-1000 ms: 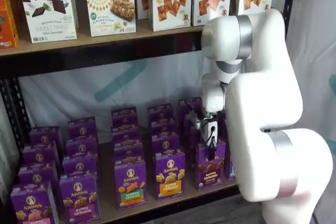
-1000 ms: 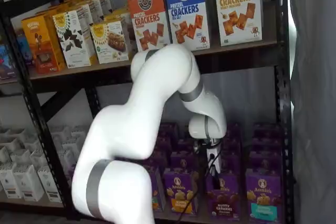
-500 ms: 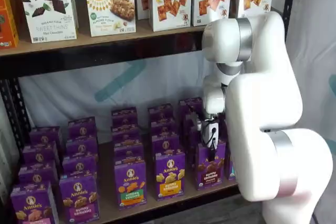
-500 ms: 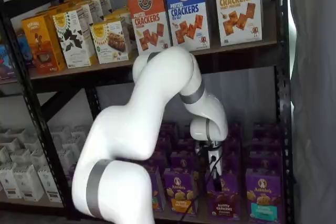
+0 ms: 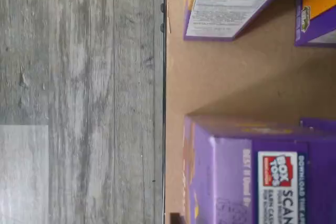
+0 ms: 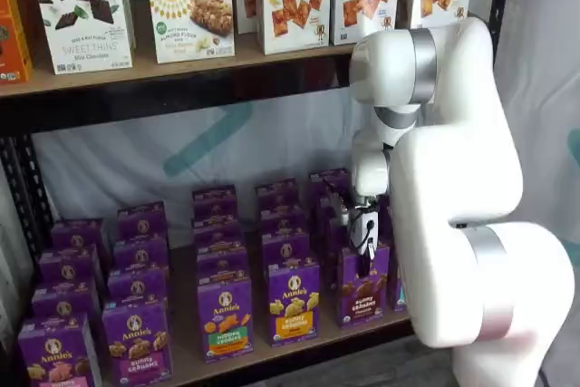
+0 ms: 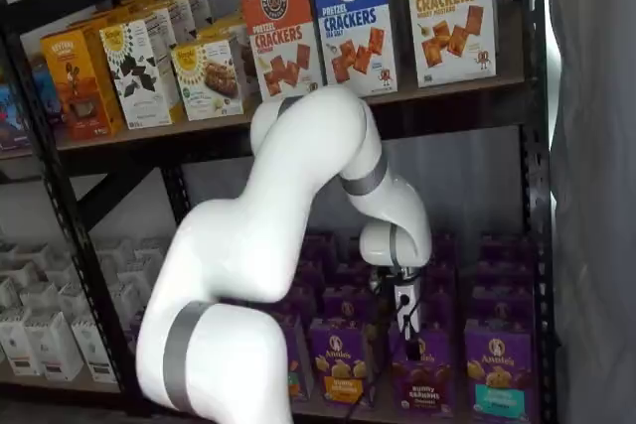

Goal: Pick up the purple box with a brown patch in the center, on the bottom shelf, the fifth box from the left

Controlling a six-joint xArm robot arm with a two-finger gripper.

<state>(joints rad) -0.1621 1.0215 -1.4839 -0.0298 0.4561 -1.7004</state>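
One end effector (image 7: pixel 406 322) hangs above one purple box (image 7: pixel 422 382); its finger spread is unclear.

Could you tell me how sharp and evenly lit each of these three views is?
Wrist view: turned on its side, evenly lit, the purple box close and slightly soft, with a soft shadow on the shelf board. Both shelf views: a little soft, the bottom shelf shaded under the upper one; the white arm is bright, and hides part of the rows.

Purple boxes (image 6: pixel 293 301) with brown, orange, yellow patches; target purple box (image 6: pixel 362 295) brown-patched. White arm (image 6: pixel 453 178), grey bands. Tan worktop (image 5: pixel 247 77); grey wood-grain floor (image 5: pixel 79 77).
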